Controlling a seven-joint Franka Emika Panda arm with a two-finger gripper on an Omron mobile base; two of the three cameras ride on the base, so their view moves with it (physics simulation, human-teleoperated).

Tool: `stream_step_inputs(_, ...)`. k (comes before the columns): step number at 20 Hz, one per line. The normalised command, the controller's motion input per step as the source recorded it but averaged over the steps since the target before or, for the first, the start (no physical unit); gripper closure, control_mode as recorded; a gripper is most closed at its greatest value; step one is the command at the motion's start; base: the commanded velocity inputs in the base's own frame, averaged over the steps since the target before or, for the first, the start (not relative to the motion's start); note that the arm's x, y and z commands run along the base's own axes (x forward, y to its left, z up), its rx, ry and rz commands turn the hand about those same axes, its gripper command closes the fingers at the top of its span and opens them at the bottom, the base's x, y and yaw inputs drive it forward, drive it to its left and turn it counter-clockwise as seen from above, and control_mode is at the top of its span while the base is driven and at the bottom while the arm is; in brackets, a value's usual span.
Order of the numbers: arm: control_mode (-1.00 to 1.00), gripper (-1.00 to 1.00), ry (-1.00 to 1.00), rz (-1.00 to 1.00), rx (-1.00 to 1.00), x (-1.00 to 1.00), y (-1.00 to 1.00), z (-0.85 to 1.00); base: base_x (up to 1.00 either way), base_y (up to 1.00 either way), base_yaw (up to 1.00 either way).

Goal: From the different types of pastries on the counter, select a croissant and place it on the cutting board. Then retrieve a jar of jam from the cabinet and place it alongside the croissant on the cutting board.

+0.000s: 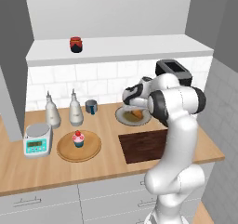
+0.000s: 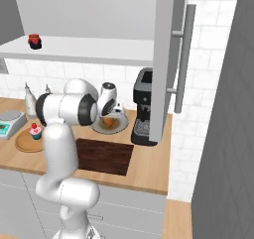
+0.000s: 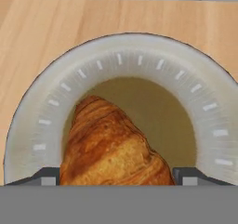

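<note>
My end effector (image 3: 116, 174) stood wide astride the croissant (image 3: 109, 146) lying on the plate (image 3: 204, 107) directly below (fingers flanking its broad middle), so squeezing gently there seemed wisest.

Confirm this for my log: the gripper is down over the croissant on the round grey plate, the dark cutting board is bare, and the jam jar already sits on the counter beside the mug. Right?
Not quite. The jam jar is on the cabinet's white shelf, not on the counter, as the left base view shows. The rest holds: the gripper straddles the croissant on the grey plate, and the cutting board is bare.
</note>
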Motion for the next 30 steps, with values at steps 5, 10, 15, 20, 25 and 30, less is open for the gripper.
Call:
stream_step_inputs(5, -1.0, 1.0, 0.0, 0.28, -0.02, -0.7, 0.02, 0.44, 0.0, 0.0, 0.0)
stream_step_inputs(10, -1.0, 1.0, 0.0, 0.35, -0.17, -0.97, -0.05, 0.26, 0.0, 0.0, 0.0)
stream_step_inputs(15, -1.0, 1.0, 0.0, 0.08, -0.03, -1.0, -0.44, 0.1, 0.0, 0.0, 0.0)
stream_step_inputs(20, -1.0, 1.0, 0.0, -0.16, 0.26, -0.98, -0.73, 0.28, 0.0, 0.0, 0.0)
stream_step_inputs(25, -1.0, 1.0, 0.01, -0.04, 0.0, -0.4, -0.23, -0.02, 0.0, 0.0, 0.0)
stream_step_inputs(30, -1.0, 1.0, 0.0, -0.02, 0.01, 0.3, 0.02, -0.35, 0.0, 0.0, 0.0)
